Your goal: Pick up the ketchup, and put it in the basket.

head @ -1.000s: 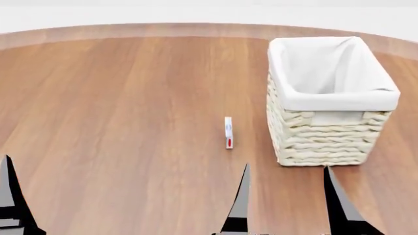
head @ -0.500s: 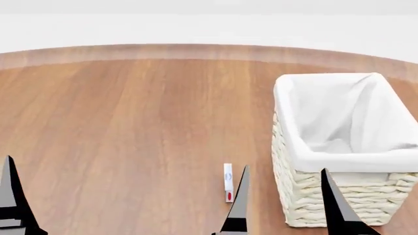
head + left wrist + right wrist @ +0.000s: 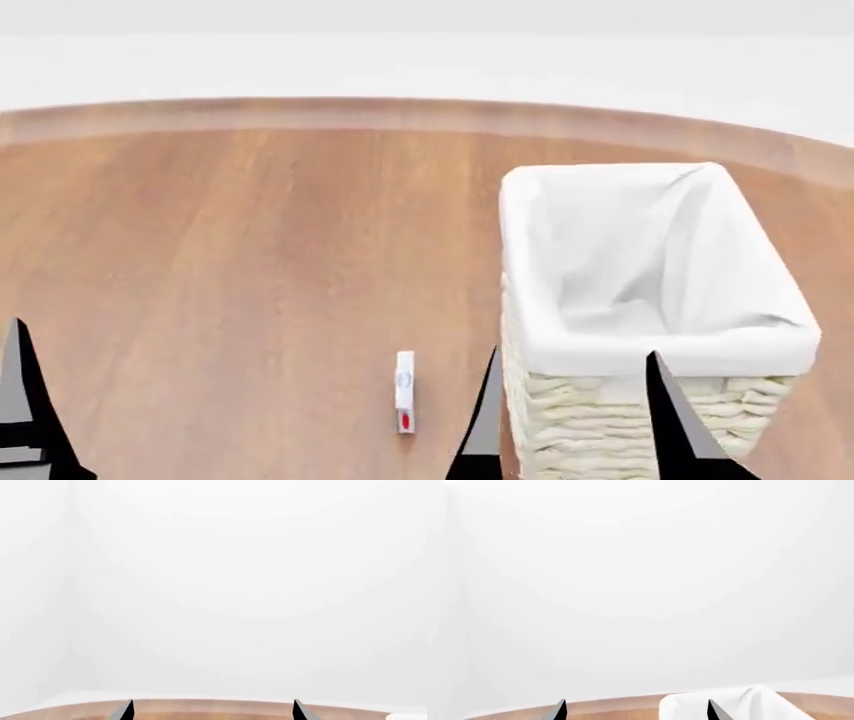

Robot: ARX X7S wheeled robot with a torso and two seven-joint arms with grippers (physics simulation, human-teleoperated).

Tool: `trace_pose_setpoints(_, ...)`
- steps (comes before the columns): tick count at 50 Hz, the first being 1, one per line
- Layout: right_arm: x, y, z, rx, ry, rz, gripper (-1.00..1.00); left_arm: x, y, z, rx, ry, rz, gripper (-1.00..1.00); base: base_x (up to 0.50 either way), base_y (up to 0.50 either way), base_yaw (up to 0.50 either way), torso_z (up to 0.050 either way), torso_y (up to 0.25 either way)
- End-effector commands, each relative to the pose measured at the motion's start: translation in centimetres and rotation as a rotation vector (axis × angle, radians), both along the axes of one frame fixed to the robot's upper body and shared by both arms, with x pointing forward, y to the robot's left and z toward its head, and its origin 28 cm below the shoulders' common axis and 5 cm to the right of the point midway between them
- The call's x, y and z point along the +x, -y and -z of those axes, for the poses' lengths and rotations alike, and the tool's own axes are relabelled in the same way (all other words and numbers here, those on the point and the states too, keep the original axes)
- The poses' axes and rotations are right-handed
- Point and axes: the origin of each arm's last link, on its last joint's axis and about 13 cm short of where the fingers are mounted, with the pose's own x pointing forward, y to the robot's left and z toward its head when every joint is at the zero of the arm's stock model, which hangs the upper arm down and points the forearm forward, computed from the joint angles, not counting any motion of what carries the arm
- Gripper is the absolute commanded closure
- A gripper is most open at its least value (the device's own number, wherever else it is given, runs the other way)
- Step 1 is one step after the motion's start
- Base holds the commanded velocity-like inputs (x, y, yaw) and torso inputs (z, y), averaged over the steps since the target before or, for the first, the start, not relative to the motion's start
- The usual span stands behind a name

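Right gripper: my right gripper (image 3: 571,415) sits at the lower middle of the head frame, dark pointed fingers spread apart and empty, raised ahead of a reach.
Left gripper: my left gripper (image 3: 212,711) shows two tips apart in its wrist view, holding nothing; only one finger shows at the head frame's lower left edge.
Ketchup: a small white-capped bottle with a red end (image 3: 404,391) lies flat on the brown wooden tabletop (image 3: 240,260), lower centre, just left of my right fingers. I judge it the ketchup, too small to confirm.
Basket: the pale cream woven wicker basket with white cloth liner (image 3: 654,345) stands upright at right, near the bottle, mouth open for the drop.
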Motion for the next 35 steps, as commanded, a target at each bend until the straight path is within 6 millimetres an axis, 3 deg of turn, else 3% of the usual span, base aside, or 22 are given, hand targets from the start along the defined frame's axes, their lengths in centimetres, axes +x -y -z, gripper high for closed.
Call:
trace_pose_setpoints(1,0.20,0.39,0.27,0.010,0.008,0.003,-1.00,0.50,-0.08,0.41,-0.007,-0.007,0.015,-1.00,-0.20,-0.50,0.00,0.000,0.000)
trace_pose_setpoints(14,0.29,0.40,0.41,0.001,-0.001,0.020,-1.00,0.41,-0.05,0.31,-0.007,-0.009,0.012,-1.00,-0.14,-0.50,0.00,0.000,0.000)
trace_pose_setpoints(22,0.36,0.27,0.50,-0.023,-0.015,0.013,-1.00,0.38,-0.06,0.31,-0.007,-0.011,0.012,-1.00,0.00,0.00,0.00,0.000,0.000)
trace_pose_setpoints(35,0.42,0.03,0.70,-0.036,-0.028,-0.005,-1.00,0.45,-0.15,0.38,-0.008,-0.011,0.011,-1.00,0.49,0.00,0.00,0.000,0.000)
